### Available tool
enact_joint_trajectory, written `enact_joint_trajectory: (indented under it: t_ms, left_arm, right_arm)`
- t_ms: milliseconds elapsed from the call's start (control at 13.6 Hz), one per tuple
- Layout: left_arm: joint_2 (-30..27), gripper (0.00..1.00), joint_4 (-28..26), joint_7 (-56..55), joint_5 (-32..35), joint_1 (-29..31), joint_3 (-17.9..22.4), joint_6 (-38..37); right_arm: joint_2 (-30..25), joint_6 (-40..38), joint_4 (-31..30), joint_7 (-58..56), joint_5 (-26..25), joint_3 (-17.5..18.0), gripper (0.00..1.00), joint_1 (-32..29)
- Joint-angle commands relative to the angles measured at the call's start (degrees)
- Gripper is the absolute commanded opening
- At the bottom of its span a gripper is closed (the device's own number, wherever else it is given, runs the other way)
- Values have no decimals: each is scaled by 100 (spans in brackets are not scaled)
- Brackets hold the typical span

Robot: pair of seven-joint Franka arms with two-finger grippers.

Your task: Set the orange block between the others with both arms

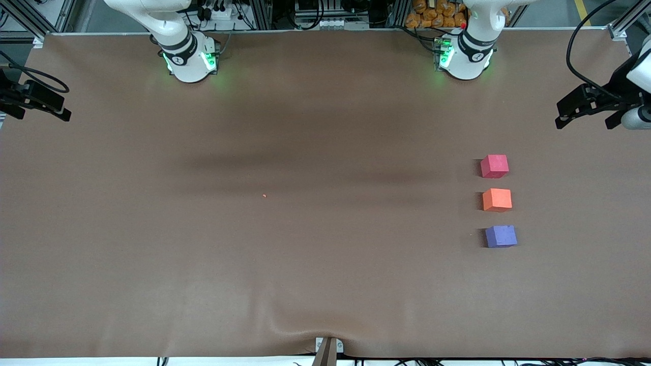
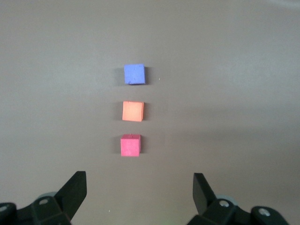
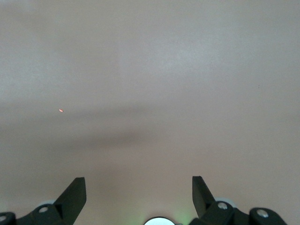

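orange block (image 2: pixel 132 111) well apart from wide-spread left gripper (image 2: pixel 139 193)

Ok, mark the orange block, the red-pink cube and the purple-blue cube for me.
orange block (image 1: pixel 497 199): front view, middle of its top face.
red-pink cube (image 1: pixel 494 165): front view, middle of its top face.
purple-blue cube (image 1: pixel 501 236): front view, middle of its top face.

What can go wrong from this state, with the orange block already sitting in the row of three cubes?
1. The orange block lies between the red-pink cube and the purple-blue cube with only narrow gaps, so any new grasp might knock a neighbour.
2. The left gripper, open and empty, looks at the row; moving toward it might push the red-pink cube.
3. The right gripper, open, waits over bare table; little risk there.
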Motion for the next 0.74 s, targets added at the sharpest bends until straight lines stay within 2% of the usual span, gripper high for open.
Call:
enact_joint_trajectory:
  t_ms: [0,74,221,663]
  left_arm:
    - [-66,100,-48,288,-76,-82,158,-179]
    - [-75,100,-118,298,-67,-204,263,-179]
    - [-128,100,-276,298,-49,-721,823,-179]
    - [83,100,-22,290,39,-618,835,-231]
  right_arm:
    - [32,-3,68,90,-127,-23,100,57]
    - [32,-3,68,90,-135,-23,100,57]
    - [32,-3,68,90,-135,-23,100,57]
    - [32,-3,77,90,-144,-23,100,30]
